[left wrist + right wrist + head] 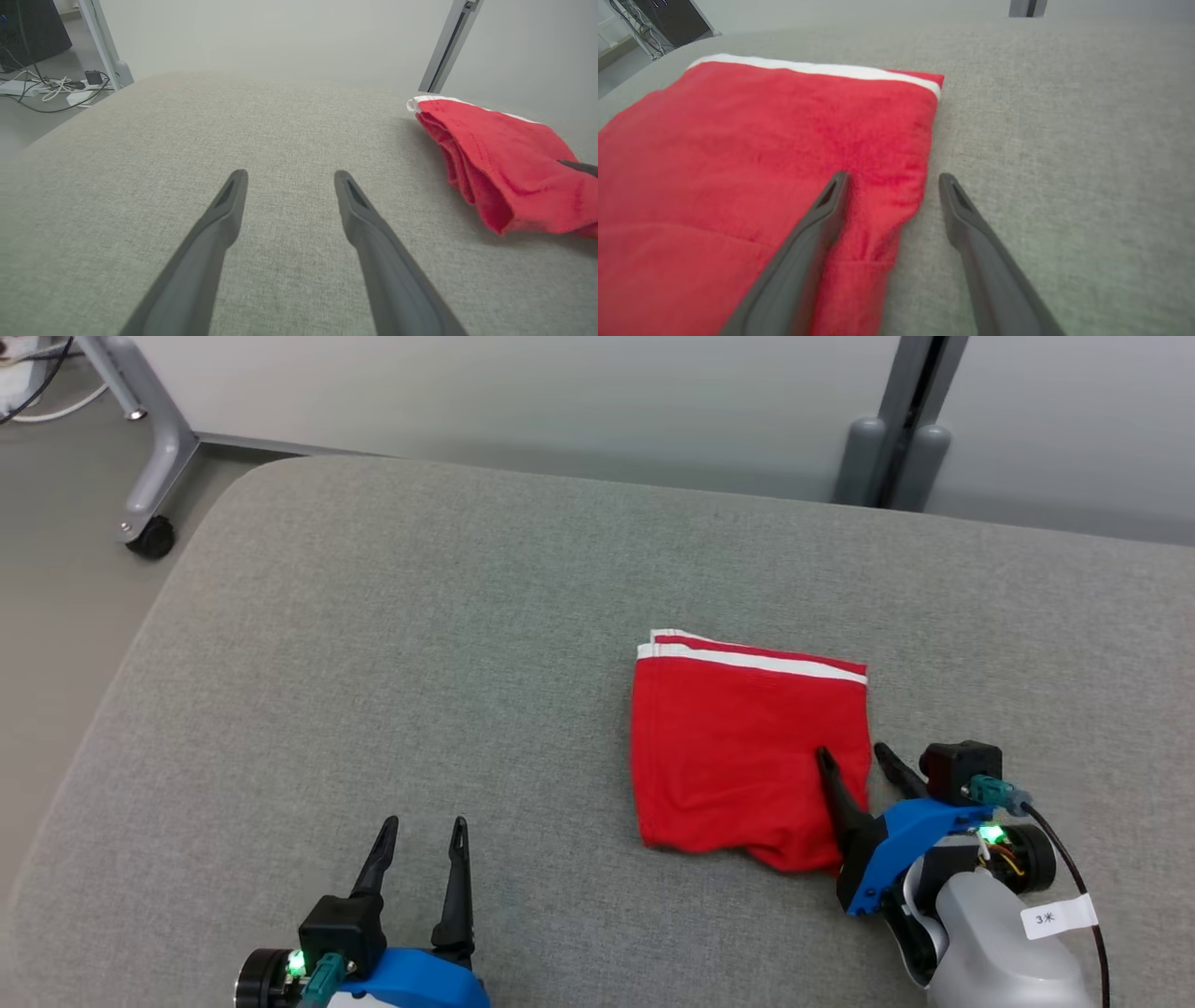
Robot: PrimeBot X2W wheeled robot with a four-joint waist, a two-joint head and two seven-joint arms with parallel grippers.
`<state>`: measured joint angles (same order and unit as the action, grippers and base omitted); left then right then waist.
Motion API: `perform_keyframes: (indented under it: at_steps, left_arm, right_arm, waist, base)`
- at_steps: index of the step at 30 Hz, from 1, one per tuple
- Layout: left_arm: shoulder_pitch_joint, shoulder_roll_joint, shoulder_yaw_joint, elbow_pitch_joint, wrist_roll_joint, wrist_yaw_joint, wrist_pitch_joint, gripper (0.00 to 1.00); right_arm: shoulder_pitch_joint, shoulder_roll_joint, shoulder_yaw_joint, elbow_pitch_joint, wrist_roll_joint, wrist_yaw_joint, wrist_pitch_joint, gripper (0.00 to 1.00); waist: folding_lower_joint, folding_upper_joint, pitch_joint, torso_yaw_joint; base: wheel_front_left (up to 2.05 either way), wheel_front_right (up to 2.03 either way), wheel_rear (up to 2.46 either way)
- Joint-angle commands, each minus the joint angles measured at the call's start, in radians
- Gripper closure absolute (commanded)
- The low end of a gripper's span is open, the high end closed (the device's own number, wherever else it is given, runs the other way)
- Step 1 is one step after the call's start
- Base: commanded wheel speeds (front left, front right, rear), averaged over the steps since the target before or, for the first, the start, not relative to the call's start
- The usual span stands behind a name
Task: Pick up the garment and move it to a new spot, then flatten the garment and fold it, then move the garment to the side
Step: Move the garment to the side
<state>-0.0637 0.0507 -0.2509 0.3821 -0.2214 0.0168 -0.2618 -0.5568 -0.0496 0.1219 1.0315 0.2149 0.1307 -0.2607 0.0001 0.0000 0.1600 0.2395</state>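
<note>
Garment (747,756): red with a white band along the far edge, folded to a rough square. It lies on the grey cushion (420,644), right of centre in the head view. Its near edge is bunched and uneven.

Right gripper (852,752): we note both fingers spread wide, gripping nothing. It straddles the garment's right edge, with the left finger over red cloth and the right finger over bare cushion just beside that edge. We cannot tell whether the left finger touches the cloth.

Left gripper (425,823): fingers wide apart, empty, over bare cushion, well apart from the garment on its right.

Beyond the cushion: a wheeled frame leg (149,513) at far left and a grey post (896,448).
</note>
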Motion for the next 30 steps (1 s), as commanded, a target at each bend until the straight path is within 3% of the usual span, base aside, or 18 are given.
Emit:
perform_keyframes:
  at_steps: [1, 4, 5, 6, 7, 13, 30]
  left_arm:
    - [-0.014, 0.000, -0.003, -0.003, 0.001, -0.001, -0.004, 0.00]
    - [-0.018, 0.000, -0.004, -0.006, 0.001, 0.002, -0.004, 0.00]
    - [-0.019, 0.000, -0.004, -0.006, 0.001, 0.003, -0.004, 0.00]
    - [-0.019, -0.001, -0.001, -0.007, 0.001, 0.004, -0.004, 0.00]
    - [-0.018, -0.001, -0.001, -0.007, 0.001, 0.006, -0.004, 0.00]
    - [0.002, -0.001, 0.014, -0.008, 0.017, 0.000, -0.004, 0.00]
    - [-0.043, 0.000, 0.023, 0.019, 0.046, -0.043, -0.004, 0.00]
  right_arm:
    - [-0.019, -0.003, -0.010, 0.028, -0.009, 0.000, 0.002, 0.00]
    - [-0.029, -0.002, -0.002, 0.110, -0.005, 0.000, 0.021, 0.00]
    - [-0.026, 0.000, 0.015, 0.122, 0.013, 0.000, 0.021, 0.20]
    - [-0.024, 0.001, 0.033, 0.131, 0.025, 0.000, 0.021, 0.67]
    - [-0.025, 0.003, 0.046, 0.130, 0.040, 0.000, 0.018, 1.00]
    - [-0.007, -0.008, 0.067, 0.101, 0.101, -0.001, 0.000, 1.00]
    - [0.143, -0.007, 0.144, -0.053, 0.190, -0.002, 0.001, 1.00]
  waist:
    - [-0.0001, 0.0000, 0.017, 0.020]
    - [-0.0001, 0.0000, 0.023, 0.029]
    - [-0.0001, 0.0000, 0.024, 0.029]
    - [-0.0001, 0.0000, 0.025, 0.027]
    - [-0.0001, 0.0000, 0.023, 0.021]
    - [-0.0001, 0.0000, 0.002, -0.064]
    - [-0.0001, 0.0000, -0.019, -0.532]
  base:
    - [0.00, 0.00, 0.00]
    - [0.00, 0.00, 0.00]
    - [0.00, 0.00, 0.00]
    - [0.00, 0.00, 0.00]
    - [0.00, 0.00, 0.00]
    - [0.00, 0.00, 0.00]
    - [0.00, 0.00, 0.00]
